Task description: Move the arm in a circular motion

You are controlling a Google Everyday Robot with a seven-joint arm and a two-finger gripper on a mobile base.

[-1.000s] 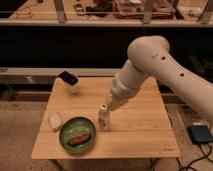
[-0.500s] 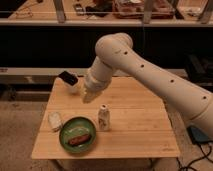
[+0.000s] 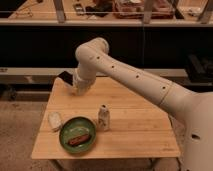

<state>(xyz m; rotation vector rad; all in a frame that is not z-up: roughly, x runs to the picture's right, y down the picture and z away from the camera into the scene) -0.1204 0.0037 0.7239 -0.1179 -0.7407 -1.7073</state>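
**Arm swings to the far left corner, mid-circle**

The gripper (image 3: 75,90) hangs well above the table (image 3: 140,127) near its far left corner, tucked under the wrist. It carries nothing that I can make out.

From there the arm (image 3: 125,75) rises to a bent elbow above the table's far edge, then runs as one long cream segment down and to the right, over the right side of the table, toward the robot's body at the near right.

The change is plain. A second ago the gripper was high above the table, in line with the small white bottle (image 3: 103,117) near the middle of the surface; half a second ago it had moved toward the far left; now it sits further out at that corner, by the dark object (image 3: 65,77) on the far edge. That curving path fits a circle, and I'd judge it partly traced, not closed.

Nothing on the table has shifted: the green plate (image 3: 64,137) with its sausage-like food (image 3: 79,140) sits at the near left, a pale wrapped item (image 3: 54,120) just beside it, the bottle upright.
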